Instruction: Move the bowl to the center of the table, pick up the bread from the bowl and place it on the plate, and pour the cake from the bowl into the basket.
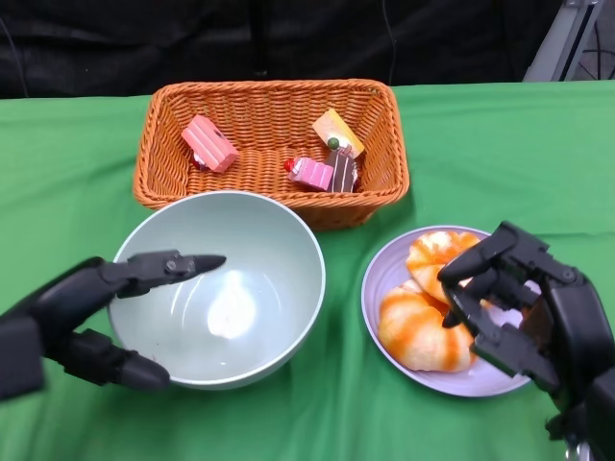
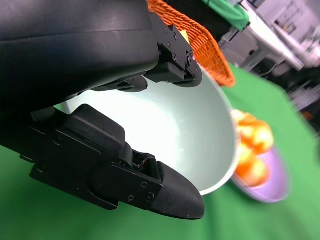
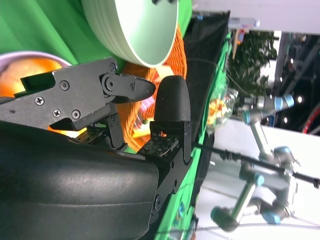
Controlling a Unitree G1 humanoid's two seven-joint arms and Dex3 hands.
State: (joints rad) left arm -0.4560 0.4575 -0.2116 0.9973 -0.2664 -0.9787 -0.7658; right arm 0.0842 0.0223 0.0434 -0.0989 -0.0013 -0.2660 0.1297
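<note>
The pale green bowl (image 1: 259, 288) stands upright and empty in the middle of the table. My left hand (image 1: 86, 312) brackets its left rim, with fingers (image 1: 178, 262) reaching over the inside and the thumb (image 1: 120, 367) outside. I see no firm clasp. Two orange-glazed breads (image 1: 418, 327) lie on the lilac plate (image 1: 471, 382) to the right. My right hand (image 1: 524, 303) hovers over the plate's right side, fingers curled and nearly shut, holding nothing. The orange wicker basket (image 1: 259, 101) behind the bowl holds a pink cake (image 1: 209, 143), a yellow one (image 1: 337, 132) and a pink-brown pair (image 1: 325, 172).
Green cloth (image 1: 500, 144) covers the table, and a black backdrop hangs beyond its far edge. Basket, bowl and plate stand close together. In the left wrist view the bowl (image 2: 165, 130) lies between the basket (image 2: 200, 45) and the plate (image 2: 272, 187).
</note>
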